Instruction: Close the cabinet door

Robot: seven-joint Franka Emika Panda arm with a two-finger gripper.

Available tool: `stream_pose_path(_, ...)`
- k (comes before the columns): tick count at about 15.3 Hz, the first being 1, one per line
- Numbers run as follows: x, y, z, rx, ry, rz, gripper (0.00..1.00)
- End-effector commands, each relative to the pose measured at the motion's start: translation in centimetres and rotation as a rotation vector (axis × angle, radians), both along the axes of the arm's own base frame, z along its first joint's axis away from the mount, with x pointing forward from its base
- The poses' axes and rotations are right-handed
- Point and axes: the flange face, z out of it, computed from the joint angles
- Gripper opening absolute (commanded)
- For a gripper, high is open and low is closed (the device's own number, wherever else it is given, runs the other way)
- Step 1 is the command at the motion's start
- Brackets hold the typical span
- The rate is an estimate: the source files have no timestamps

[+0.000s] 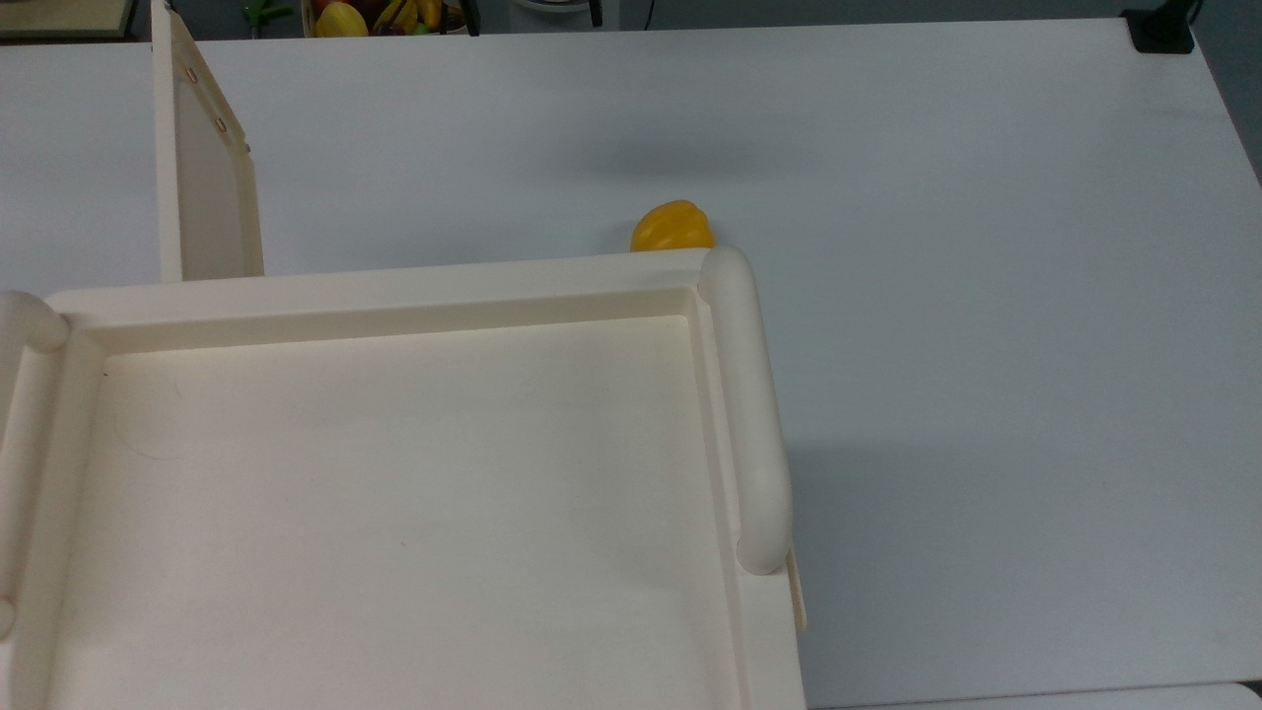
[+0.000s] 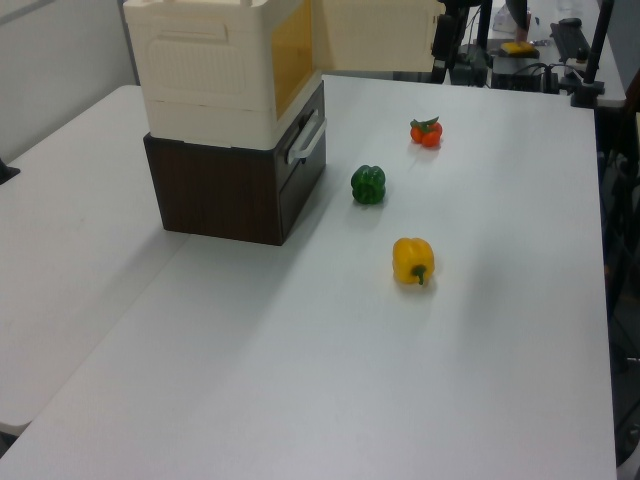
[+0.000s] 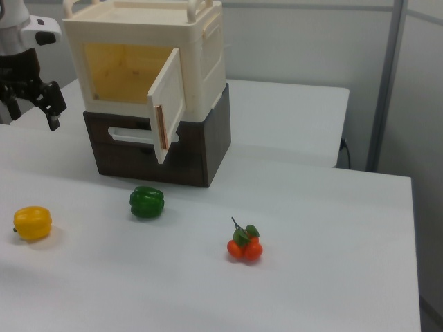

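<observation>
The cream cabinet (image 3: 204,55) stands on a dark brown drawer box (image 3: 211,142), and its yellowish inside is exposed. The cabinet door (image 3: 167,111) is swung out from the front, hinged on the right view's right. In the top view the cabinet door (image 1: 202,187) juts out edge-on from the rim of the cabinet (image 1: 394,281). The left view has the cabinet door (image 2: 375,35) open beyond the cabinet (image 2: 205,70). My gripper (image 3: 31,111) hangs open to the right view's left of the cabinet, apart from the door, with nothing between its fingers.
A yellow pepper (image 3: 32,223), a green pepper (image 3: 147,201) and a bunch of tomatoes (image 3: 243,247) lie on the white table in front of the cabinet. In the top view the yellow pepper (image 1: 672,227) peeks out past the cabinet's rim. The drawer box has a pale handle (image 2: 305,140).
</observation>
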Motion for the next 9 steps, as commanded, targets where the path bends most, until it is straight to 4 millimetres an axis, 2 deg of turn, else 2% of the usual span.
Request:
stream_pose_path(1, -0.42, -0.45, 0.15, -0.009, -0.009, -0.004, 1.0)
stream_pose_path(3, -0.27, -0.62, 0.31, -0.009, -0.02, -0.006, 0.97)
stream_pose_path(5, -0.11, -0.63, 0.22, -0.009, -0.02, -0.005, 0.73)
stream_pose_path(6, -0.36, -0.62, 0.48, -0.01, -0.019, 0.004, 0.48)
stream_pose_path(7, -0.46, -0.61, 0.65, -0.008, -0.022, 0.002, 0.31)
stream_pose_path(8, -0.4, -0.76, 0.78, -0.005, -0.027, -0.012, 0.15)
stream_pose_path(9, -0.39, -0.85, 0.78, -0.005, -0.027, -0.015, 0.05)
